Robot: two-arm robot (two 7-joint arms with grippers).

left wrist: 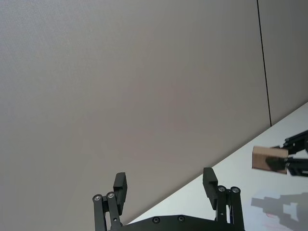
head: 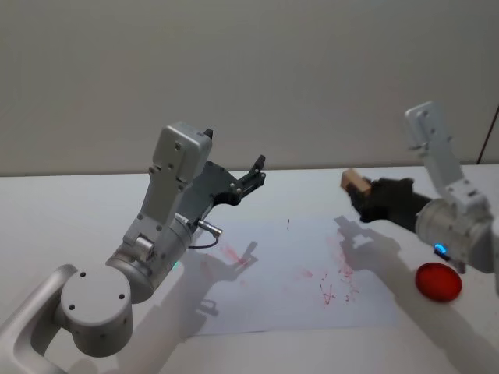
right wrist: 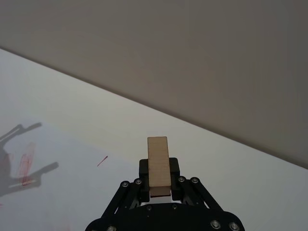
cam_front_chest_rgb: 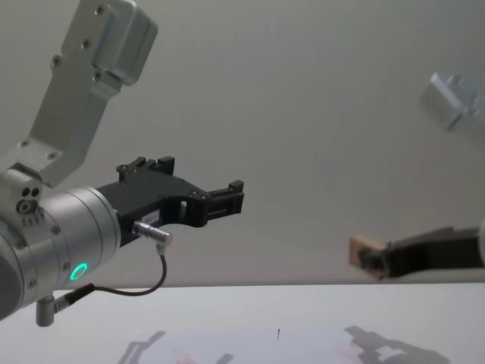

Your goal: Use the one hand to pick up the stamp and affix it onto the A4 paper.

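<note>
The black two-fingered right gripper (head: pixel 360 195) is clenched on the small tan wooden stamp (head: pixel 353 181), holding it in the air, clear of the thin white, red-marked A4 paper (head: pixel 281 292). The green-ringed left gripper (head: pixel 254 173) hangs raised, its fingers spread.

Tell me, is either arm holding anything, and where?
The right end effector pinches the stamp near one end; the left end effector is open, empty.

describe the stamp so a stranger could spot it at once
Find the white A4 paper on the table, then the right tool raised near its far right corner. The stamp is the small tan wooden block clamped at that tool's tip; the round disc nearby is red.
</note>
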